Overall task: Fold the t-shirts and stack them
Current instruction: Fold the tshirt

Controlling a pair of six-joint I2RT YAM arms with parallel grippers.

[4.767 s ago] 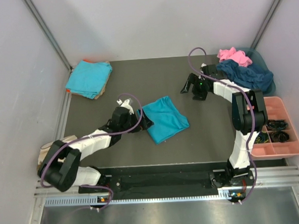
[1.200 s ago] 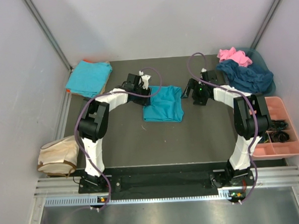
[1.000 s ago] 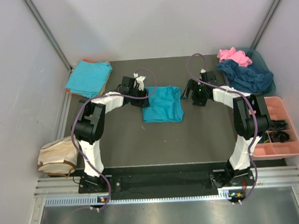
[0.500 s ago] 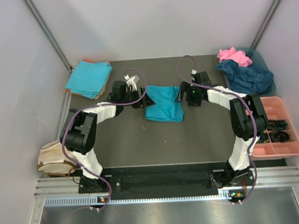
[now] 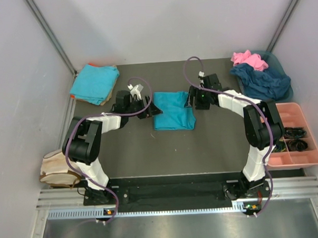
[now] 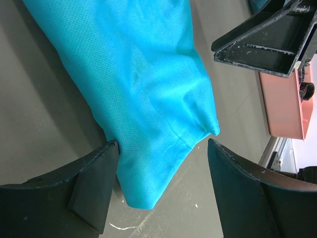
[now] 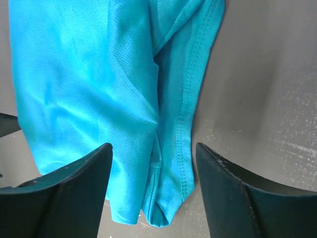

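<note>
A folded turquoise t-shirt [image 5: 173, 111] lies flat mid-table. My left gripper [image 5: 150, 110] is low at its left edge, open. In the left wrist view a cloth corner [image 6: 148, 163] sits between the spread fingers [image 6: 94, 178], touching one and clear of the other. My right gripper [image 5: 192, 100] is at the shirt's upper right corner, open, with the hemmed fold [image 7: 168, 198] between its fingers [image 7: 79, 188] and unclamped. A stack of folded turquoise t-shirts [image 5: 94, 83] rests at the back left. Pink [image 5: 248, 58] and navy [image 5: 263, 80] t-shirts are heaped at the back right.
A teal bin [image 5: 275, 61] holds the unfolded heap. A pink compartment tray [image 5: 290, 113] with dark items stands at the right edge. A beige bag [image 5: 60, 166] lies at the front left. Walls close in on both sides.
My left gripper has narrowed a little and moved toward the back, still at the shirt's left edge. The right gripper has moved left onto the shirt's right corner, its jaws a little narrower.
</note>
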